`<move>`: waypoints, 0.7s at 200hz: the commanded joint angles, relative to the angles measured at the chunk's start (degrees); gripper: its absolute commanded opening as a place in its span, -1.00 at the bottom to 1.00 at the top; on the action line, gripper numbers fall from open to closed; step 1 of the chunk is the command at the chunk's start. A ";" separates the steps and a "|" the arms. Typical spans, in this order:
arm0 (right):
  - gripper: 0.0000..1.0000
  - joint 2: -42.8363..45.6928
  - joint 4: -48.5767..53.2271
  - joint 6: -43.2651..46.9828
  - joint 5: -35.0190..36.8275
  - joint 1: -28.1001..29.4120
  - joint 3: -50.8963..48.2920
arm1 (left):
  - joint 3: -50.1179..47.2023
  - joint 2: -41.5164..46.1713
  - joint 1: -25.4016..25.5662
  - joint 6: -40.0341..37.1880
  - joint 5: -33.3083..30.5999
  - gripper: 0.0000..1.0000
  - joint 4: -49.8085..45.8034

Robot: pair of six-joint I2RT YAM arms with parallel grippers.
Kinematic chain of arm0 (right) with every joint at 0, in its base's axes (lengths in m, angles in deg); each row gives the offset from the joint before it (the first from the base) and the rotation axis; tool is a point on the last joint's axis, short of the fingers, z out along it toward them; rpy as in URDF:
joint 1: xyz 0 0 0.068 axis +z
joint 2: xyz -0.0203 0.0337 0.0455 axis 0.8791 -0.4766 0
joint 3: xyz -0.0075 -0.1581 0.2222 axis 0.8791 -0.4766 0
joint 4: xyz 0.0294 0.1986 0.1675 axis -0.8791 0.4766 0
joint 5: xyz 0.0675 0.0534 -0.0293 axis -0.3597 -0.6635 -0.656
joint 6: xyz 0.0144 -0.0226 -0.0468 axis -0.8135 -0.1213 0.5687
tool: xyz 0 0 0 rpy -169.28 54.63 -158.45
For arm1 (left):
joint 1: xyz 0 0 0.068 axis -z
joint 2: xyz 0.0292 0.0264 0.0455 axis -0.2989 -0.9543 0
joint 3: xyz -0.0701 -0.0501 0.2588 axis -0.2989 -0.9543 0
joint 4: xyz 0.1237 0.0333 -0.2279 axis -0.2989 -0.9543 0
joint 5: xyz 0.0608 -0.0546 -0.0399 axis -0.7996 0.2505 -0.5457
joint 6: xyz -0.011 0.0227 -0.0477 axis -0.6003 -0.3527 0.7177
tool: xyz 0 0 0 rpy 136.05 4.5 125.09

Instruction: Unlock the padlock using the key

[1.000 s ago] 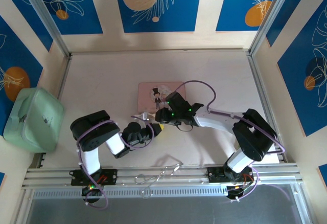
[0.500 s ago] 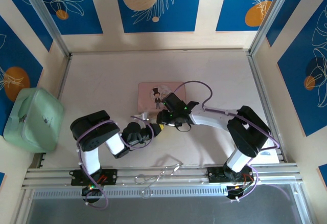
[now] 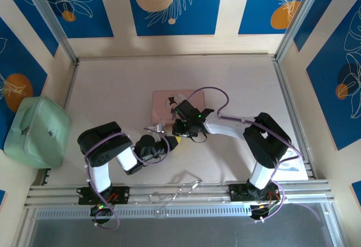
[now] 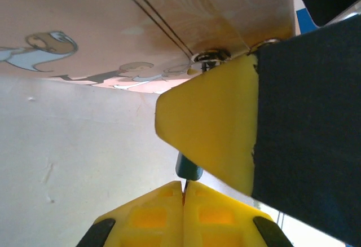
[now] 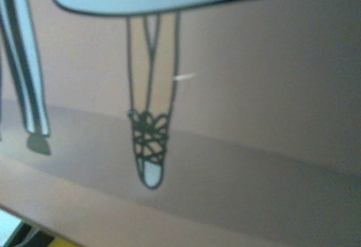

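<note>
The left pincer (image 4: 184, 187) is pressed together on what seems the key (image 4: 189, 169), at the padlock on the pink tin's (image 3: 163, 103) six o'clock edge. The right pincer (image 3: 179, 127) crowds in from two o'clock, presumably for the padlock; its grip cannot be told.

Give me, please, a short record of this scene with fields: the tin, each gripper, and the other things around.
tin: pink, lying flat on the table, cartoon couple on the lid
left gripper: fingers pressed together; a small dark piece at their tips, padlock or key unclear
right gripper: over the tin's near edge; open or shut unclear
case: pale green, at the far left beside the table
wire piece: on the near rail
</note>
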 commanded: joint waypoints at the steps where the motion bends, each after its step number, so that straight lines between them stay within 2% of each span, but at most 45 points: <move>1: -0.63 -0.65 1.89 0.42 0.48 0.34 1.21 | -0.85 0.90 -0.81 0.44 -0.31 -1.00 2.18; 11: -0.73 -0.66 2.17 0.34 0.54 0.39 1.37 | -0.95 0.99 -0.91 0.45 -0.40 -0.99 2.19; 28: -0.86 -0.82 2.82 0.26 0.78 0.50 1.69 | -1.42 1.44 -0.91 0.37 -0.91 -0.37 2.18; 34: -0.89 -0.85 3.23 0.21 1.04 0.59 1.85 | -1.69 1.76 -0.85 0.22 -1.17 -0.21 2.18; 54: -0.96 -1.40 5.37 -0.08 1.56 0.81 3.31 | -3.17 3.45 -0.79 -0.21 -2.50 -0.02 2.17; 82: -1.00 -2.84 10.42 -1.02 2.76 1.55 7.05 | -5.25 5.33 -0.68 -0.17 -4.66 0.11 2.18; 97: -1.00 -4.04 13.30 -1.68 3.27 1.90 9.18 | -4.99 4.96 -0.41 0.02 -4.63 0.12 2.21; 125: -1.00 -4.99 15.44 -2.85 2.83 2.02 10.87 | -3.14 3.46 0.79 -0.32 -4.23 -0.14 2.18; 140: -1.00 -5.04 15.60 -3.42 2.24 1.95 11.09 | -2.64 3.40 1.19 -0.85 -4.27 -0.17 2.19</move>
